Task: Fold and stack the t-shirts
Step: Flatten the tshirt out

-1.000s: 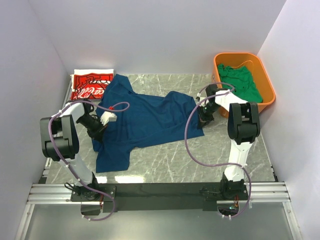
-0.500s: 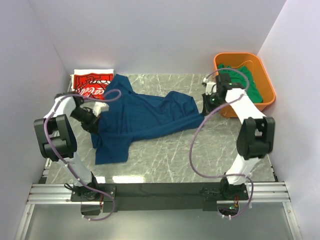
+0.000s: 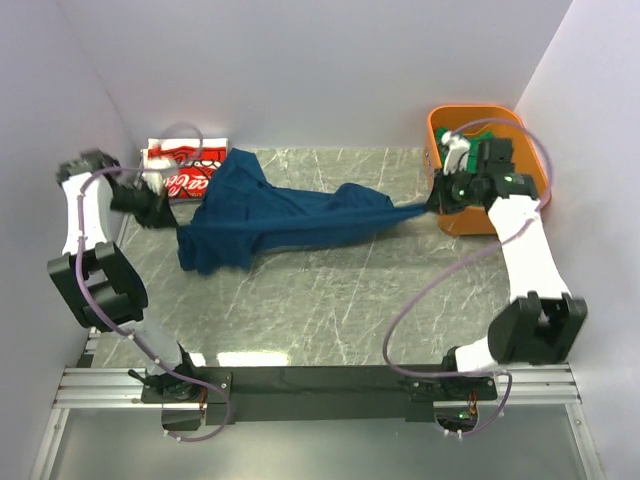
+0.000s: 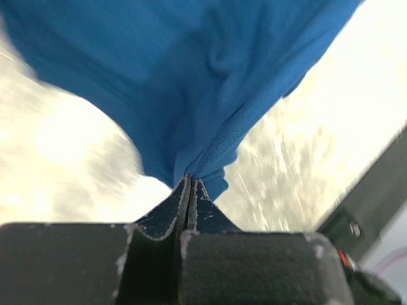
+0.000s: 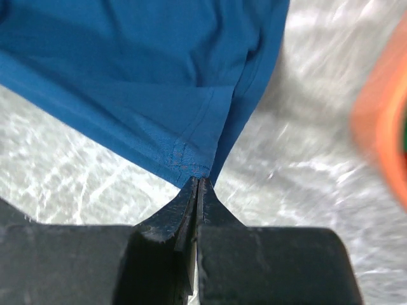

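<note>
Marble table [image 3: 330, 300]: navy t-shirt [image 3: 290, 220] taut between left gripper [image 4: 189, 181], right gripper [image 5: 198, 182], both pinching it

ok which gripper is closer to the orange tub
Right. The right gripper is at the orange tub's left wall, pinching the navy t-shirt's edge. The left gripper holds the shirt's other end across the table, beside the red t-shirt.

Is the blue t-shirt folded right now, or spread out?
Neither: the navy t-shirt is bunched and pulled taut between the left tool and right tool, each shut on an edge.
</note>
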Controlling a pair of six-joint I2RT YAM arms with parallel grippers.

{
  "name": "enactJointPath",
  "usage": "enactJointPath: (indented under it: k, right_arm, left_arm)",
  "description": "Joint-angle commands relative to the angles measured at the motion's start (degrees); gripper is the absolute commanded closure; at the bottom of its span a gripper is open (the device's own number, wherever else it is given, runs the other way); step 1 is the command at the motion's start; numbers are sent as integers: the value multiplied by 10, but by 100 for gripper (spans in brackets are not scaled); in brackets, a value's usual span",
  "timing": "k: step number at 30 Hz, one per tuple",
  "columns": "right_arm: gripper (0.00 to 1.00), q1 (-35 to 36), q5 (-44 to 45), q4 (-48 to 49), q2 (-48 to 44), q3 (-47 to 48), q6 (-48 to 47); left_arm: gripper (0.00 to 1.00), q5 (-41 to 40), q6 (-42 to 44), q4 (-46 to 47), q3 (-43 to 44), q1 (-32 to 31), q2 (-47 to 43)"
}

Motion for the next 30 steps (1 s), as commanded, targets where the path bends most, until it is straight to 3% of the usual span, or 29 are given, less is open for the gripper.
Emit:
enactJointPath:
  k: [1, 3, 6, 7, 8, 10, 13, 17, 21, 25, 30]
  right_arm:
    - [100, -5, -12, 69, -72, 68, 16]
    - [100, -6, 10, 86, -86, 113, 38]
    - [100, -6, 54, 127, -97, 170, 75]
    - [100, -6, 80, 148, -100, 184, 91]
    - [100, -6, 89, 156, -105, 198, 98]
    - [100, -6, 126, 175, -111, 237, 118]
    - [100, -6, 167, 200, -131, 278, 125]
    - [100, -6, 192, 221, -146, 333, 127]
    - [100, -6, 205, 234, -119, 354, 115]
    - [100, -6, 200, 248, -55, 362, 117]
    - [100, 3, 193, 253, 50, 432, 125]
  left_arm:
    - [99, 112, -64, -13, 126, 5, -55]
    - [99, 137, -140, 3, 216, 5, -58]
    - [99, 172, -298, 122, 271, 12, -87]
    - [99, 173, -342, 232, 267, 13, -103]
    - [99, 168, -429, 285, 245, 16, -139]
    - [99, 152, -497, 427, 226, 19, -175]
    - [99, 102, -611, 523, 224, 21, -228]
    - [99, 34, -663, 589, 252, 30, -253]
    - [99, 44, -694, 633, 258, 30, -240]
    - [99, 73, -721, 645, 259, 26, -170]
    - [99, 76, -726, 656, 328, -23, -61]
